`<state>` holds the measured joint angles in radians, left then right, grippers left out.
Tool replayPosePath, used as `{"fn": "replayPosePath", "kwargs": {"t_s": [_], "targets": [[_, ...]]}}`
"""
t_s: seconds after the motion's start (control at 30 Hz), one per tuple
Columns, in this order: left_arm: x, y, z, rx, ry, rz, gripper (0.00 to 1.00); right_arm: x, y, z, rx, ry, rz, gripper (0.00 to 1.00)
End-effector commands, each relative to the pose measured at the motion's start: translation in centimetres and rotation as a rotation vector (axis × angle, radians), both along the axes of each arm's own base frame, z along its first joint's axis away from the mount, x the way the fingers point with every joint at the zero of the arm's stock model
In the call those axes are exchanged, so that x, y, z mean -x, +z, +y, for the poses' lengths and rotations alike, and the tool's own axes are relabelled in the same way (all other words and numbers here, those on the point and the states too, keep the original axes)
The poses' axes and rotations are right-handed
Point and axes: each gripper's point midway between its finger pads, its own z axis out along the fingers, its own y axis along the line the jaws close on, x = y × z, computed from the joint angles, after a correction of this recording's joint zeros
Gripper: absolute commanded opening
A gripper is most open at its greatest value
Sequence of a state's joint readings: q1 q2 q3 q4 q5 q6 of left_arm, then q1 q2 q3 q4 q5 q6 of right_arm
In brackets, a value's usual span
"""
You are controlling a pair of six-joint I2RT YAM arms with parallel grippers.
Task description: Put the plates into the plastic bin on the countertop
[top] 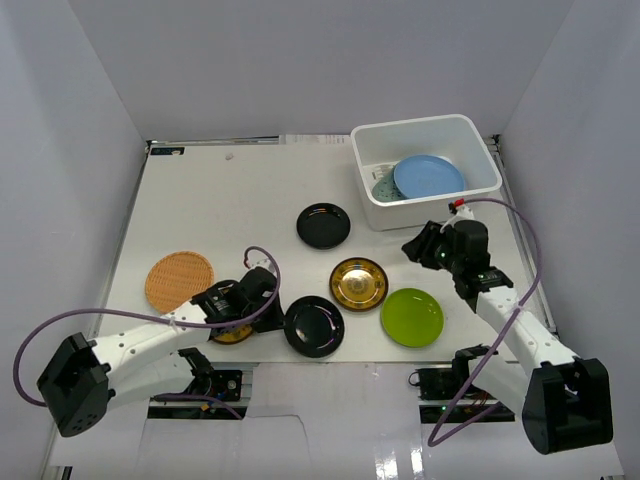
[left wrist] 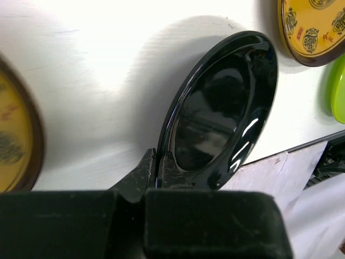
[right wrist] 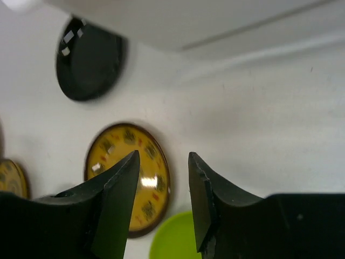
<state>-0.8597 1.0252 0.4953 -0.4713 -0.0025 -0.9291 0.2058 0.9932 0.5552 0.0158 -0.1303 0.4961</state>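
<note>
My left gripper [top: 276, 314] [left wrist: 157, 162] is shut on the near rim of a glossy black plate [top: 314, 326] [left wrist: 221, 113] by the countertop's front edge. A patterned yellow plate [top: 232, 332] [left wrist: 15, 145] lies partly under that arm. My right gripper [top: 420, 246] [right wrist: 161, 162] is open and empty, just in front of the white plastic bin [top: 478, 150] [right wrist: 215, 21]. The bin holds the light blue plate [top: 428, 176] and a pale green dish [top: 384, 186]. On the countertop [top: 230, 200] lie a second black plate [top: 323, 225] [right wrist: 89, 59], the gold plate [top: 359, 284] [right wrist: 129, 178] [left wrist: 315, 24], the lime green plate [top: 411, 317] [right wrist: 175, 237] [left wrist: 338, 89] and the orange woven plate [top: 180, 280].
Grey walls [top: 70, 150] close in the countertop on the left, back and right. The front edge [top: 330, 362] runs just below the held black plate, with arm bases and purple cables [top: 500, 360] beyond it.
</note>
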Motion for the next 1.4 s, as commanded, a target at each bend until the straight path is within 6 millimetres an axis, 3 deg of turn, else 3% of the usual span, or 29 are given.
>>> {"fn": "replayPosePath", "kwargs": {"t_s": [0.0,0.13,0.17,0.2,0.3,0.33,0.37,0.43,0.47,0.53,0.57,0.6,0.67,0.7,0.73,0.77,0.8,0.87,0.9,0.93,0.97,1.0,1.03,1.13,1.37], "targets": [[-1.1,3.5,1.2,-0.031,0.035,-0.085,0.0,2.4,-3.1,1.6,-0.019,0.115,0.069,0.49],[-2.6,10.0,0.2,0.065,0.045,-0.204,0.0,3.2,-5.0,3.3,-0.011,0.225,0.124,0.69],[-2.9,11.2,-0.1,0.083,0.044,-0.225,0.0,3.4,-5.3,3.8,-0.006,0.254,0.132,0.7],[-3.8,13.7,-0.7,0.118,0.043,-0.275,0.0,3.5,-5.8,4.1,0.007,0.279,0.148,0.7],[-6.0,17.0,-2.7,0.155,0.036,-0.353,0.0,3.6,-7.0,4.5,0.026,0.304,0.179,0.68],[-7.1,19.6,-3.5,0.196,0.037,-0.399,0.0,3.6,-7.2,4.7,0.027,0.316,0.184,0.65],[-8.4,19.6,-4.6,0.176,0.015,-0.41,0.0,3.6,-7.4,4.8,0.026,0.324,0.187,0.64],[-11.0,21.9,-6.0,0.199,0.027,-0.468,0.0,3.8,-8.1,4.9,0.029,0.328,0.205,0.58],[-12.3,25.0,-6.8,0.235,0.024,-0.527,0.0,4.0,-8.3,5.1,0.027,0.335,0.209,0.56],[-15.7,25.7,-8.7,0.236,0.035,-0.56,0.0,4.0,-8.6,5.4,0.025,0.341,0.211,0.55],[-17.1,28.9,-9.6,0.278,0.042,-0.611,0.0,4.0,-8.7,5.5,0.025,0.345,0.212,0.54],[-19.5,27.5,-10.9,0.255,0.042,-0.588,0.0,3.9,-8.9,5.7,0.025,0.348,0.212,0.54],[-21.9,28.3,-12.6,0.271,0.038,-0.6,0.0,3.8,-9.2,5.8,0.026,0.347,0.215,0.51],[-23.3,31.2,-13.3,0.306,0.051,-0.651,0.0,3.9,-9.6,5.9,0.023,0.35,0.228,0.5],[-25.6,28.9,-14.7,0.278,0.051,-0.617,0.0,3.8,-9.5,6.1,0.017,0.355,0.223,0.49],[-26.7,28.9,-15.5,0.282,0.049,-0.614,0.0,3.8,-9.6,6.3,0.011,0.359,0.223,0.48],[-29.1,28.8,-16.9,0.284,0.062,-0.621,0.0,3.6,-9.7,6.4,0.003,0.352,0.218,0.44],[-31.0,28.0,-18.1,0.277,0.069,-0.608,0.0,3.6,-9.8,6.7,-0.007,0.351,0.217,0.38],[-32.1,30.4,-18.7,0.314,0.08,-0.648,0.0,3.6,-9.9,6.7,-0.012,0.351,0.221,0.35],[-33.8,26.9,-19.9,0.284,0.085,-0.603,0.0,3.5,-9.8,6.9,-0.018,0.349,0.217,0.25],[-34.5,26.2,-20.3,0.284,0.092,-0.591,0.0,3.3,-9.5,6.9,-0.022,0.342,0.209,0.19],[-35.3,27.0,-20.6,0.322,0.09,-0.6,0.0,3.2,-9.2,6.9,-0.029,0.334,0.196,0.16],[-36.3,24.4,-21.4,0.323,0.104,-0.552,0.0,3.3,-9.0,6.9,-0.046,0.323,0.183,0.14],[-37.7,23.5,-22.1,0.368,0.118,-0.549,0.0,3.5,-7.8,7.1,-0.076,0.318,0.144,0.1],[-38.5,20.3,-25.2,0.459,0.042,-0.518,0.0,4.2,-3.8,6.4,-0.068,0.313,0.029,0.08]]}}
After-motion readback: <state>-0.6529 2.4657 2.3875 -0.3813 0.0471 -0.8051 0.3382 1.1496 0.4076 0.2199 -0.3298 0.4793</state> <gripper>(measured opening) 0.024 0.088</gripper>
